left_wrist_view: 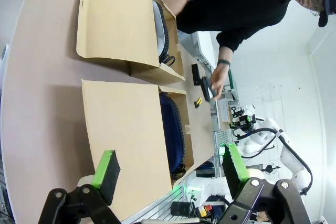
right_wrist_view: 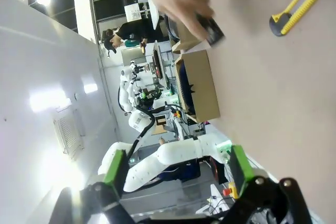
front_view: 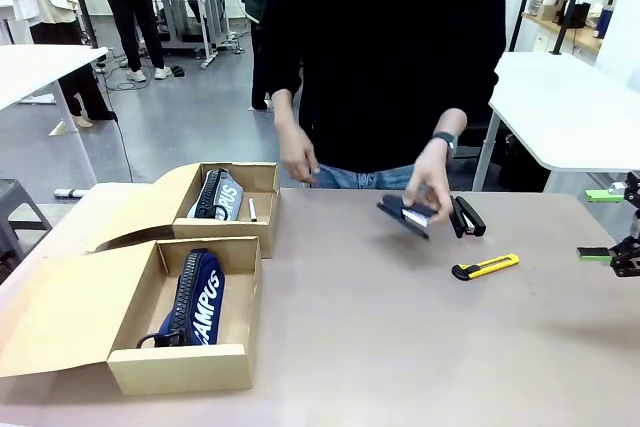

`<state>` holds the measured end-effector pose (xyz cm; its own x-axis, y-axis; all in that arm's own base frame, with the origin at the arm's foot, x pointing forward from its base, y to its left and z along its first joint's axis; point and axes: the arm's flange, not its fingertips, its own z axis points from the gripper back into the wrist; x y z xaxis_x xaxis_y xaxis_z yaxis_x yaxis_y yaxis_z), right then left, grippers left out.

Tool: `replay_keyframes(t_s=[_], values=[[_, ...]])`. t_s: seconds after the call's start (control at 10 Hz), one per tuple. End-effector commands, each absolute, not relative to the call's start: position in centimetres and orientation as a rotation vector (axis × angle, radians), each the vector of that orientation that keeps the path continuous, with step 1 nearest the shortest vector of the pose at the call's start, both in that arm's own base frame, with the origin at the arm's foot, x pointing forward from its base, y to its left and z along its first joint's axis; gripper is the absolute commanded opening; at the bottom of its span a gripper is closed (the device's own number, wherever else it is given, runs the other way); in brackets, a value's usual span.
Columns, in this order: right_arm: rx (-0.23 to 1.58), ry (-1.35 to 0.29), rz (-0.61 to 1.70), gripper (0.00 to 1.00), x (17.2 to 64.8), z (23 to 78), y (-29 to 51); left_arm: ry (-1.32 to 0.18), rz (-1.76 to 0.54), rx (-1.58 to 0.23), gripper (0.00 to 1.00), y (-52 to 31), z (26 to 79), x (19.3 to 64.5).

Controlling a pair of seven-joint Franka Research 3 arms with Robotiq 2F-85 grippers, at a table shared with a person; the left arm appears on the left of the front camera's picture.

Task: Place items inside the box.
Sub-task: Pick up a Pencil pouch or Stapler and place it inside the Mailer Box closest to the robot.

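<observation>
The near tan box (front_view: 180, 367) lies open at the table's front left, with the navy "CAMPUS" pouch (front_view: 197, 297) inside it. Across the table, a person's hand holds one black stapler (front_view: 407, 213) just above the tabletop. A second black stapler (front_view: 466, 217) rests right beside it. The yellow-and-black utility knife (front_view: 485, 267) lies in front of them. My right gripper (front_view: 598, 224) hangs open and empty at the right edge, apart from the knife (right_wrist_view: 299, 1). My left gripper (left_wrist_view: 170, 166) is open and empty off to the left of that box's flap (left_wrist_view: 126, 140), with the pouch (left_wrist_view: 172, 129) beyond it.
A look-alike open box (front_view: 262, 179) behind the near one holds a grey "CAMPUS" pouch (front_view: 216, 195) and a small pen-like thing. The person stands at the far edge with the other hand (front_view: 297, 157) hovering near that box. Bare tabletop spans the middle and front right.
</observation>
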<state>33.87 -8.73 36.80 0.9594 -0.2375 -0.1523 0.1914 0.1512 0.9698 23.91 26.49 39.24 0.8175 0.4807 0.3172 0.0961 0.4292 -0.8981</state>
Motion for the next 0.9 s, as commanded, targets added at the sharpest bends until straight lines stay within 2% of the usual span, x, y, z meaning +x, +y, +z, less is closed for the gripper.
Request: replay_keyframes(t_s=[0.0,0.1,0.2,0.3,0.5,0.6,0.7,0.8], values=[[1.379,-0.011,-0.319,1.0,33.7,37.3,-9.0,-0.628,0.243,-1.131,1.0,26.4,39.3,24.0],[1.385,-0.04,-0.308,1.0,33.9,36.8,-8.7,-0.628,0.243,-1.131,1.0,26.4,39.3,24.0],[1.164,-0.096,-0.347,1.0,34.9,37.2,-6.3,-0.628,0.243,-1.131,1.0,26.4,39.3,24.0],[0.919,-0.182,-0.281,1.0,37.2,38.5,-2.8,-0.628,0.243,-1.131,1.0,26.4,39.3,24.0],[0.24,-0.487,-0.405,1.0,40.0,40.5,0.8,-0.628,0.243,-1.131,1.0,26.4,39.3,24.0],[0.103,-0.577,-0.371,1.0,40.0,40.6,1.4,-0.628,0.243,-1.131,1.0,26.4,39.3,24.0],[0.174,-0.586,-0.327,1.0,39.5,40.4,1.4,-0.628,0.243,-1.131,1.0,26.4,39.3,24.0],[0.33,-0.485,-0.262,1.0,38.2,40.4,0.9,-0.628,0.243,-1.131,1.0,26.4,39.3,24.0]])
